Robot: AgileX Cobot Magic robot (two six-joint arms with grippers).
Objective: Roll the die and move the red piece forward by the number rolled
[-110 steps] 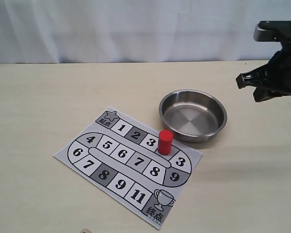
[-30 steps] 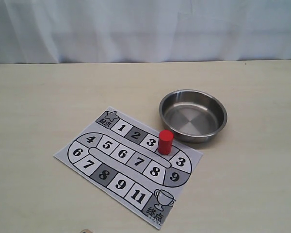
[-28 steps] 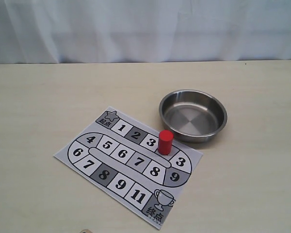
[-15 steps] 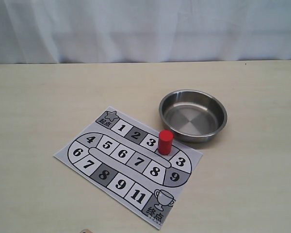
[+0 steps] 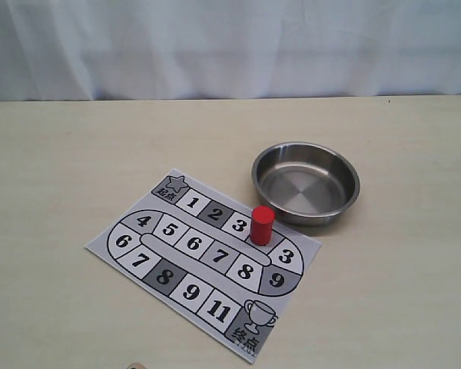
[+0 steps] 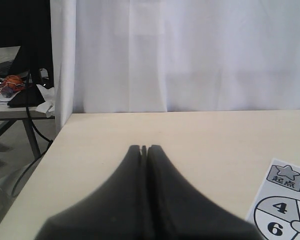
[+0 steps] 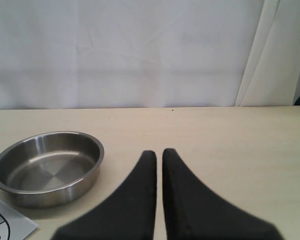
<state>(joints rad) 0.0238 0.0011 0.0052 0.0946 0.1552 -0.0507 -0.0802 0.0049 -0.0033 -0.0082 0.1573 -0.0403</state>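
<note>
Change: a few seconds ago my right arm hung over the far right of the table (image 5: 77, 154). The exterior view shows no arm now.
Unchanged: board (image 5: 169, 228), steel bowl (image 5: 307, 216) and red piece (image 5: 262, 224) have not shifted.
Left pincer (image 6: 144, 148): fingers pressed together, empty, well above bare table beside the board's star corner.
Right pincer (image 7: 159, 152): fingers all but together with a thin slit between, nothing in it, facing the table beside the bowl.
Red piece: upright on the board, on the square just past the top row's "3", near the bowl.
Die: just its edge shows at the bottom of the exterior view, left of centre. The bowl's inside shows bare metal.
Meaning (judgement): both arms are pulled back. With no die face to read, I cannot check a count.
</note>
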